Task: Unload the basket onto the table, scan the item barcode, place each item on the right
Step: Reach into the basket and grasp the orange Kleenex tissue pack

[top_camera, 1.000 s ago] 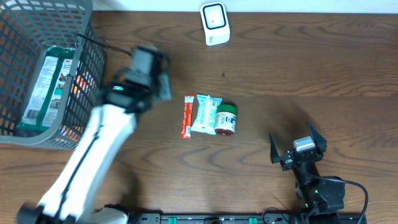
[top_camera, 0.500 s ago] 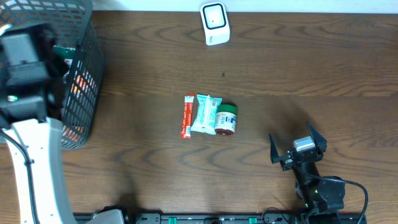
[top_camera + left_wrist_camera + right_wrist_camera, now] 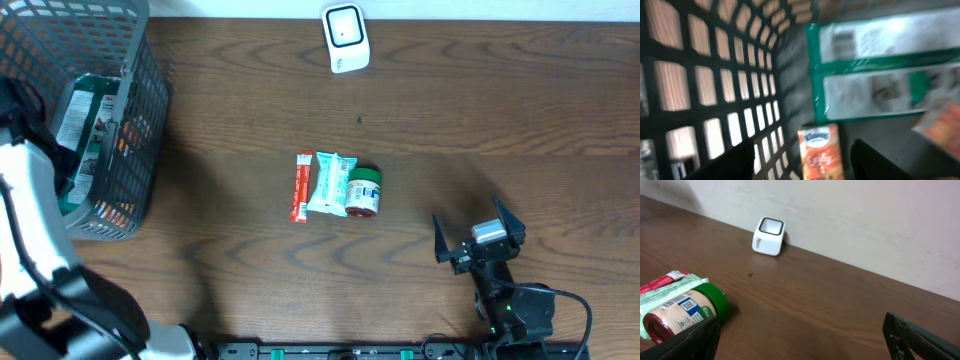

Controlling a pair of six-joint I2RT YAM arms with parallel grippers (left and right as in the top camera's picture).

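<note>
My left gripper (image 3: 802, 161) is down inside the grey mesh basket (image 3: 141, 150), open. Its dark fingers (image 3: 730, 162) stand either side of an orange tissue pack (image 3: 821, 152) without touching it. A green-and-white package (image 3: 880, 70) lies beyond the pack, also visible from above (image 3: 80, 110). The white scanner (image 3: 345, 38) stands at the table's far edge. A red stick packet (image 3: 301, 186), a teal packet (image 3: 329, 183) and a green-lidded jar (image 3: 363, 191) lie side by side mid-table. My right gripper (image 3: 478, 238) rests open near the front right, empty.
The left arm (image 3: 30, 200) runs up the left edge of the table into the basket. Another orange packet (image 3: 940, 122) lies at the right inside the basket. In the right wrist view the jar (image 3: 685, 311) is at the left and the scanner (image 3: 769, 236) by the wall.
The left arm has swung from the table's middle leftward into the basket, its jaws opening wider. The right arm and the three table items have not moved.
</note>
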